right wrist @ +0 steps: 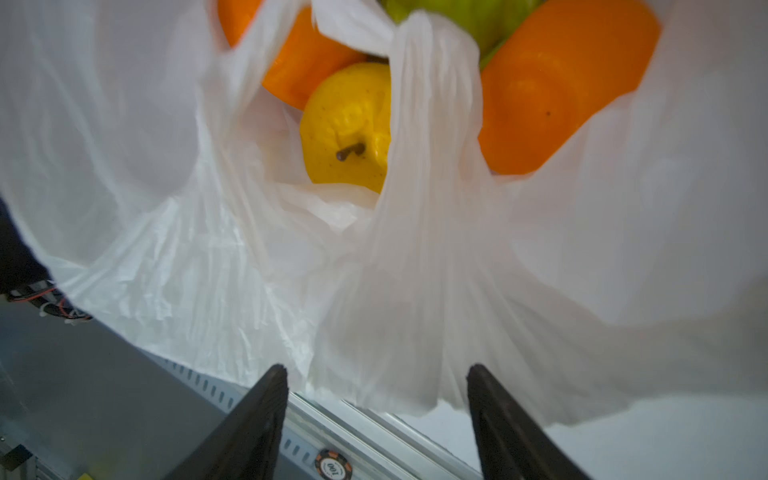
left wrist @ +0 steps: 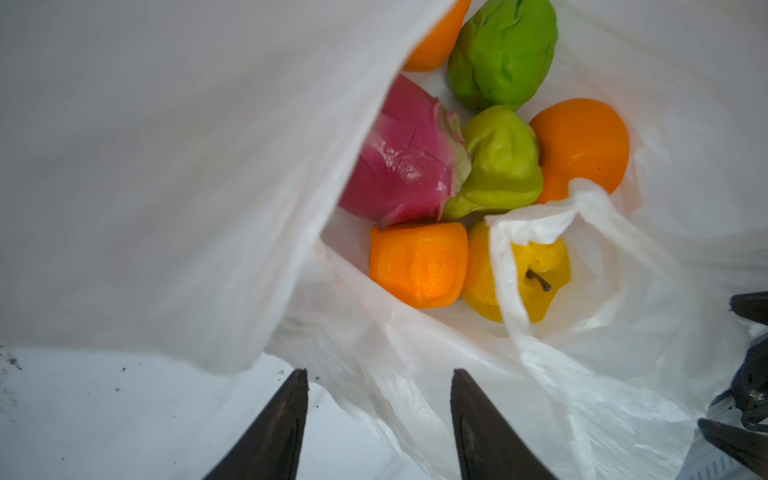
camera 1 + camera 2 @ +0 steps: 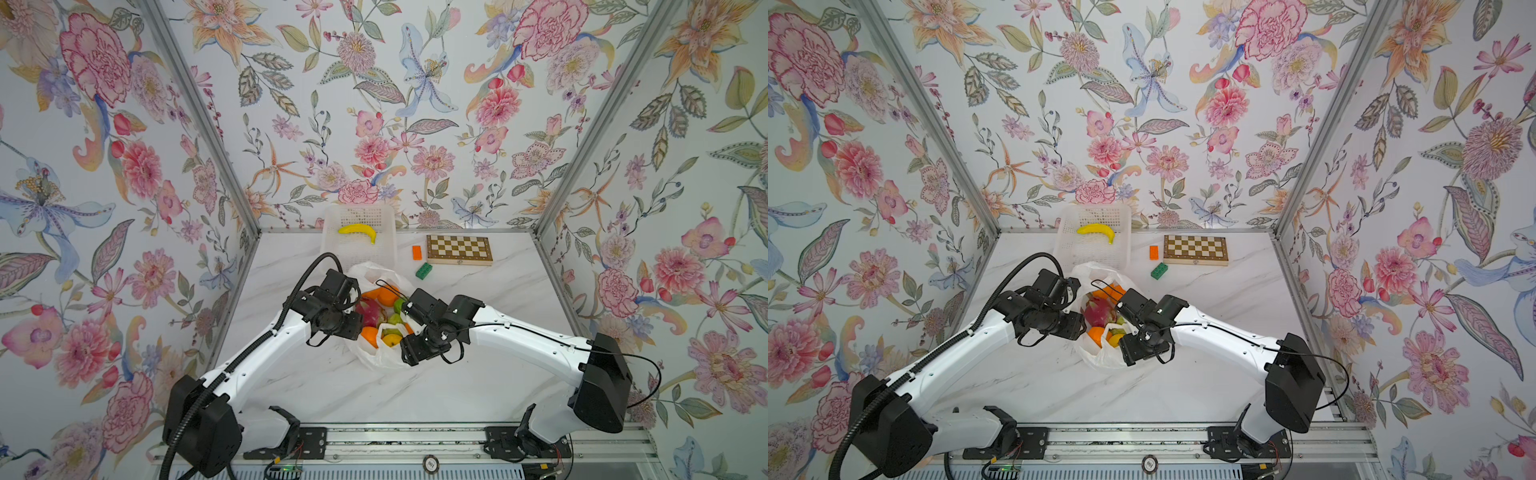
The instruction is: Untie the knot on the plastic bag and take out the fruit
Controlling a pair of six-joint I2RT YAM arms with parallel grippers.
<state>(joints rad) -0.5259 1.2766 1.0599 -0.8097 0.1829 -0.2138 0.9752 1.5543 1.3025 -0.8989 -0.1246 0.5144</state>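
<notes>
The plastic bag (image 2: 166, 166) is white, the fruit (image 2: 417, 264) orange, green, yellow and magenta.

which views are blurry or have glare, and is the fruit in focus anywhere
Left wrist view: the near wall of the plastic bag is blurred, the fruit sharp, glare on the dragon fruit. Right wrist view: bag film soft, yellow fruit crisper. Both top views: even light, posts splayed by wide-angle distortion.
</notes>
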